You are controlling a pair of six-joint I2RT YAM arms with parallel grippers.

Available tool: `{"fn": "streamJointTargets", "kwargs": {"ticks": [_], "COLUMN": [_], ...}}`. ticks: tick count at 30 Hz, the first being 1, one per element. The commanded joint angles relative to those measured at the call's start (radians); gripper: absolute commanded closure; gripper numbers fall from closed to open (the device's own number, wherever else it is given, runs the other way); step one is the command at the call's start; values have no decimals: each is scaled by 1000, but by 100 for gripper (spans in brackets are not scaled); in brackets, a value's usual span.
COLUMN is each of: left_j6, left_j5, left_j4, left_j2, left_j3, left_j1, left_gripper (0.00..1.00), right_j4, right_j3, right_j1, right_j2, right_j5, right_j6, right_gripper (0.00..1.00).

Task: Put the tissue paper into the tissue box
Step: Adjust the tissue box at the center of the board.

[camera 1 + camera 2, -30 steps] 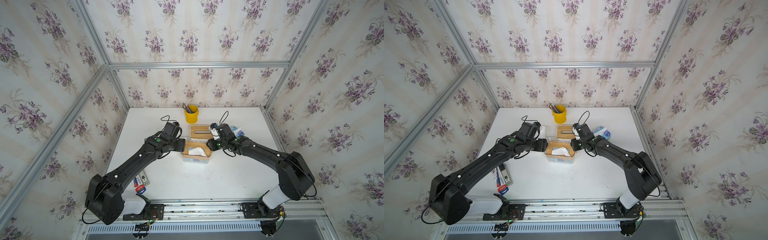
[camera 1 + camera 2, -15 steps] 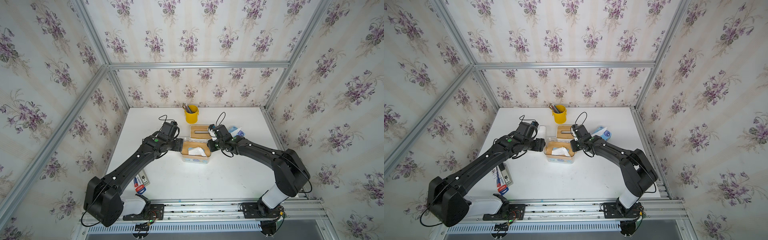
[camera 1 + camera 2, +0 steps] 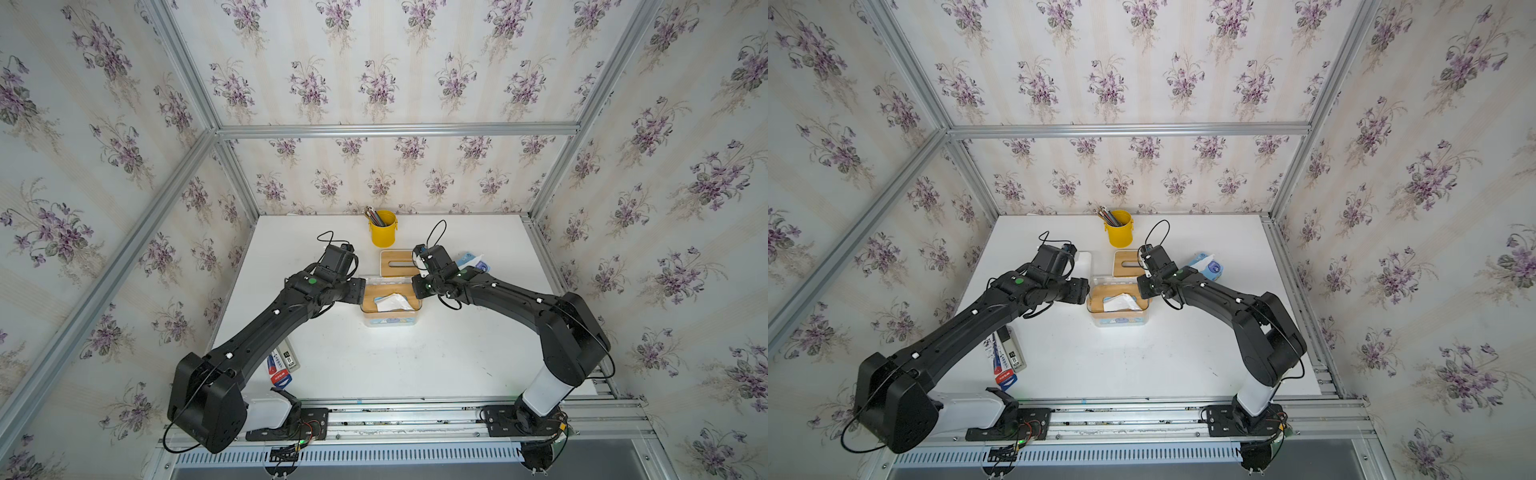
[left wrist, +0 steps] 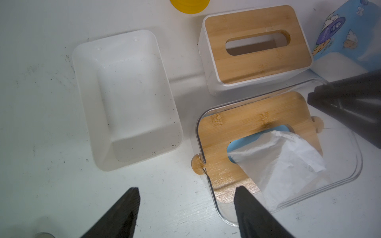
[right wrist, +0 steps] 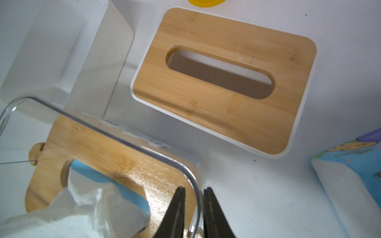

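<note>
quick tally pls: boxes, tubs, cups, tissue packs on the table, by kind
Bamboo-lidded tissue boxes: 2
Lidless white tub: 1
Yellow cup: 1
Blue tissue pack: 1
Total: 5

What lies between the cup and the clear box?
The white box with the slotted bamboo lid stands between cup and clear box, shown in both top views.

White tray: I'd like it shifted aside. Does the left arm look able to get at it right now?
Probably yes: the left end effector is open and empty, and only bare table lies between it and the white tray.
</note>
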Motion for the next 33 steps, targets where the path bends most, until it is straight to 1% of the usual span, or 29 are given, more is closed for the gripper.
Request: {"fn": "streamJointTargets", "kwargs": {"ticks": [1,9,17,19,21,22,23,27,33], "left_j6": [11,6,7,8,13,16,16,19,24], "left_j5": [-12,-2,24,30,35,36,39,37,57], "left_j4": [10,16,39,46,55,58,62,85,109], "left_j2": [-4,-3,9,14,20,23,27,42,73], "left_j3": [0,-7,-11,-11,-9,-7,-7,-5,21], "left_j1": [4,3,3,3,3,3,3,4,6], "left_gripper": [23,23,22,22,22,22,21,18,18], "right_j4": [-24,-94,-145,-153,-151,-153,-159,-185,-216], "right_j3": [18,22,-59,-95,-141,-160,-181,-250,-284], "right_j1": [1,-3,-59,-83,-111,-163,-183,-241,-307], "right_j2": [5,-8,-121,-161,-203,-220,-237,-315,-377], "right_j5": [38,72,77,76,49,26,10,24,59], "right_j6": [-13,-46,-42,-32,-12,-6,2,13,-22], "right_gripper": [81,90,97,97,97,98,97,97,97]}}
